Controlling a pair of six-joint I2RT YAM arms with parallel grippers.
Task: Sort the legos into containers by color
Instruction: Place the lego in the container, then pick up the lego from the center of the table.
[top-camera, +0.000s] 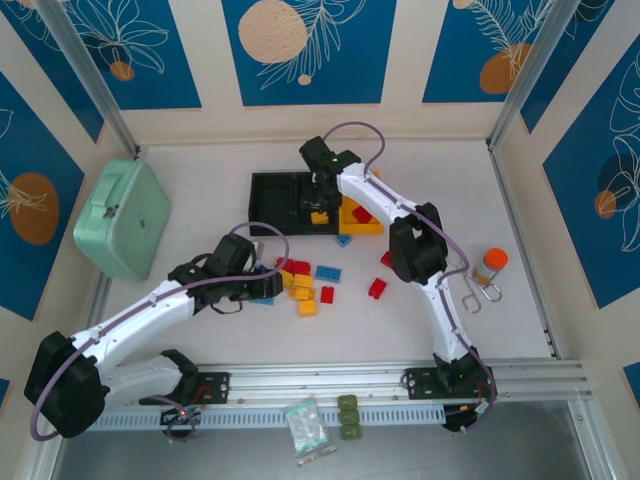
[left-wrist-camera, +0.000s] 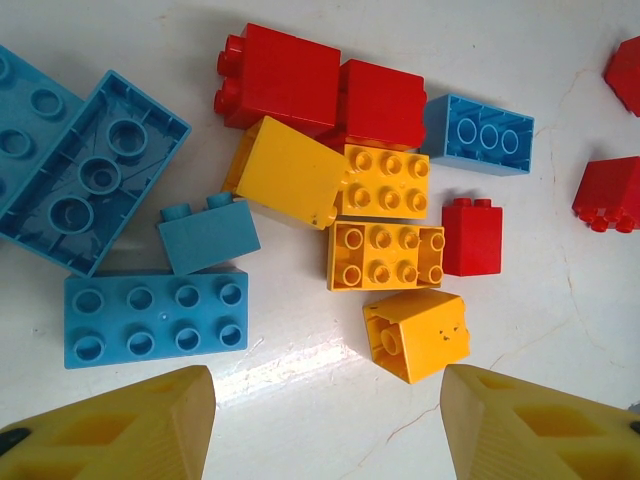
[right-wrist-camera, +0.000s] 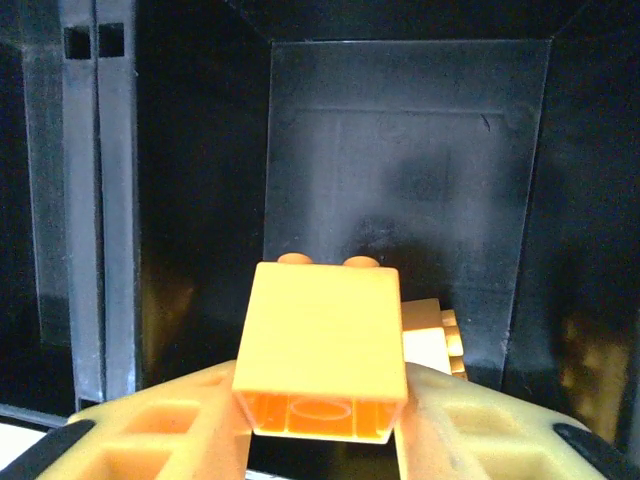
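Pinching a probably light, stiff, slick yellow brick (right-wrist-camera: 320, 340) by its flat sides, lower centre inside the black bin (right-wrist-camera: 400, 150), the right gripper (right-wrist-camera: 320, 445) holds while the left gripper (left-wrist-camera: 325, 420) has its jaws spread above loose bricks (left-wrist-camera: 385, 255).

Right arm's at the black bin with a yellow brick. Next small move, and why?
Probably open the right jaws and let go. The yellow brick sits between them, inside the black bin. Another yellow piece lies just behind it, so this looks like the bin for yellow.
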